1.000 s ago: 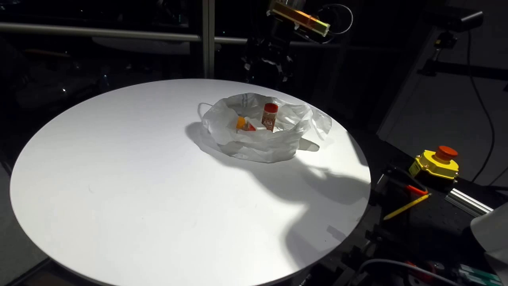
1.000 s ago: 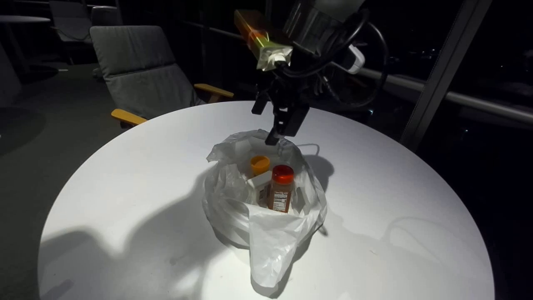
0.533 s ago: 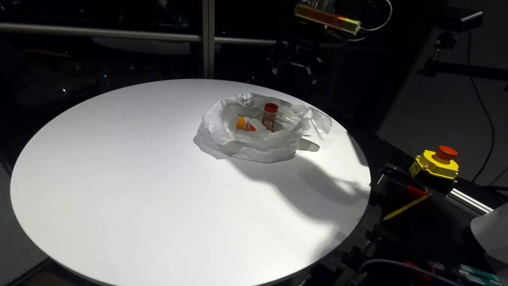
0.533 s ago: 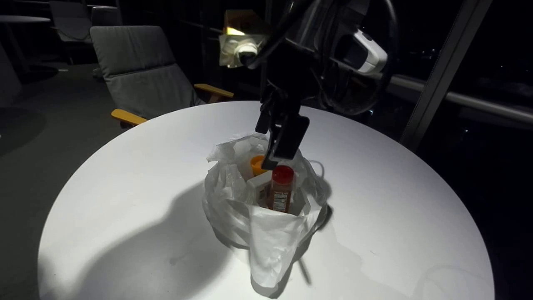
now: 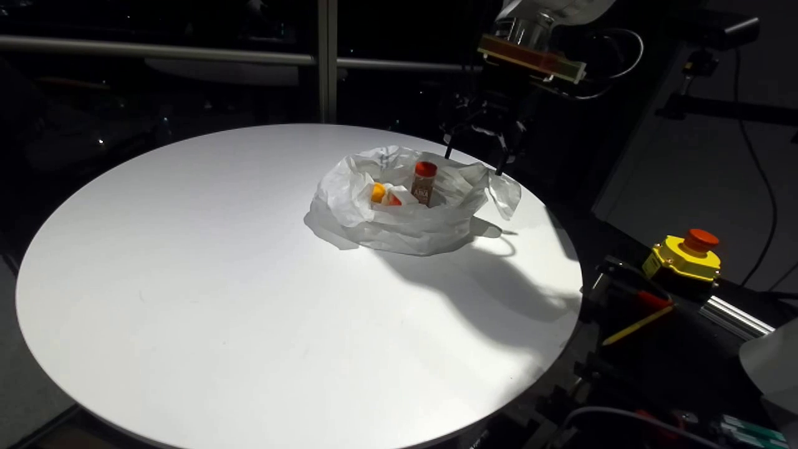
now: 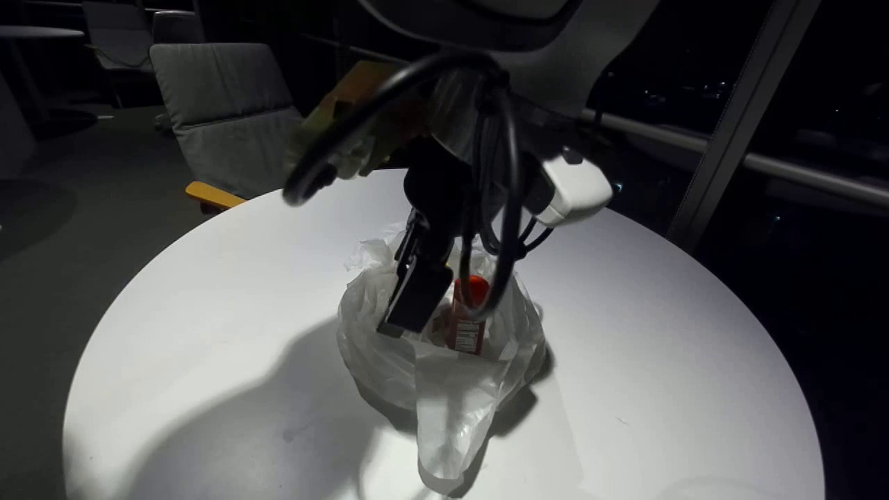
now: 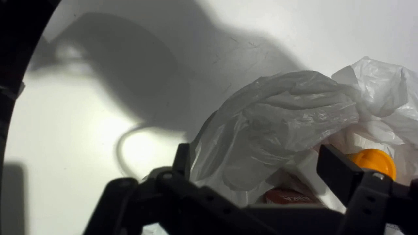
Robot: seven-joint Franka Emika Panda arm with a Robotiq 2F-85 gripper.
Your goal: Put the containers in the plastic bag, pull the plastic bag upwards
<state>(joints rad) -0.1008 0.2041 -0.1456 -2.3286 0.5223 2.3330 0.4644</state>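
The plastic bag [image 5: 411,234], thin translucent white film, sits gaping on the round table, one flap [image 6: 451,430] trailing out over its side. Inside it are the containers: an upright red-capped bottle [image 5: 423,185], a small orange tub [image 5: 378,193] and a whitish box [image 5: 403,196]. My gripper [image 5: 474,164] hovers at the bag's rim with its jaws wide apart. In the wrist view the gripper [image 7: 256,155] straddles a wall of the bag [image 7: 261,130], one finger outside, the other over the opening near the tub [image 7: 375,161]. Nothing is gripped. The arm hides most of the tub and box in an exterior view.
All this stands on a white round table [image 5: 218,299]. A grey chair [image 6: 222,111] is behind it. At the side, a dark surface carries a yellow-and-red stop button [image 5: 689,255] and a yellow pencil [image 5: 639,324]. Loose cables [image 6: 510,173] hang from the arm.
My gripper has shifted across to the flap side of the bag and come down to its rim, staying open. The bag and the containers in it look unmoved.
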